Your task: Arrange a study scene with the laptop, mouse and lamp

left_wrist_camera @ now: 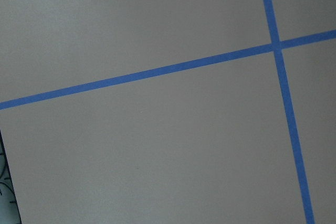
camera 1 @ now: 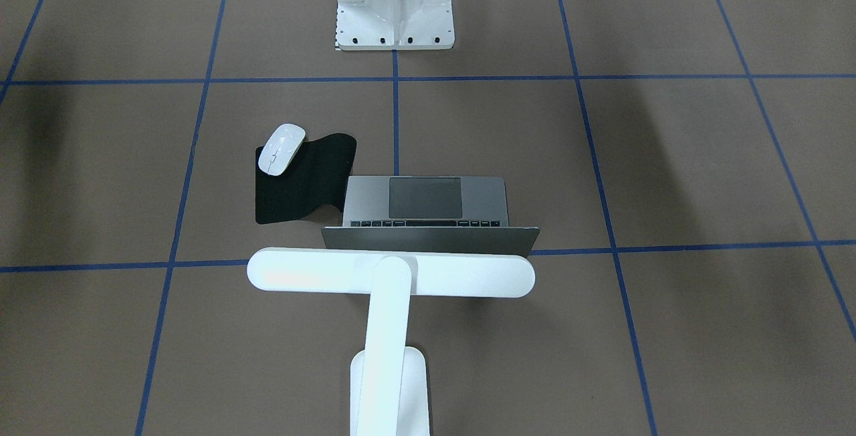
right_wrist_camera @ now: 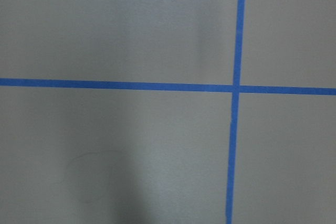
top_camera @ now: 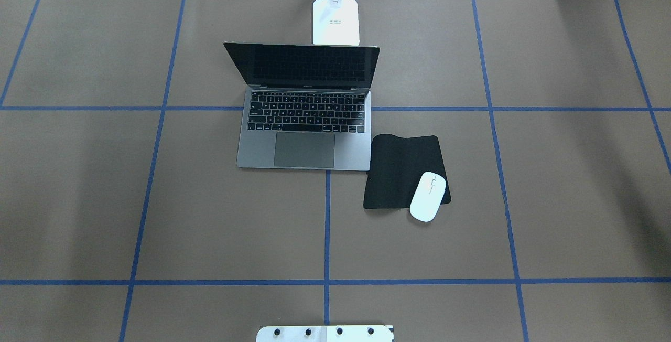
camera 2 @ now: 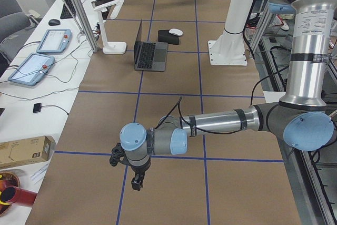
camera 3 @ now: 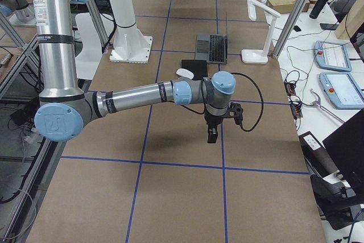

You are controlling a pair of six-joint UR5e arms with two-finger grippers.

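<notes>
lamp: white T shape, closest thing in the front view. Light bar lies crosswise just behind the raised lid of the laptop, base further out on the operators' side. Well apart from both claws.
laptop: open, screen dark, keys and trackpad toward the robot. Mid-desk, between the two claws along the desk's length, well apart from each.
mouse: white oval on the robot-side corner of the black mat, its end hanging over onto the paper. Sits on the right claw's side of the laptop, nearer that claw than the left one, touching neither.
black mat: rippled, partly raised off the paper, one edge right against the laptop's side.
left claw: shows only in the left side view. Points down over bare brown paper at its own end of the desk. Fingers wide apart.
right claw: shows in the right side view and just at the top edge of the left side view. Points down over the paper, with the mouse and mat beyond it toward the laptop. Fingers wide apart.
wrist views: brown paper crossed by blue tape lines, with a strip of something pale past the paper's edge at the left one's lower left.
pedestal: white, bolted, at the robot's edge of the desk, in line with the laptop.
</notes>
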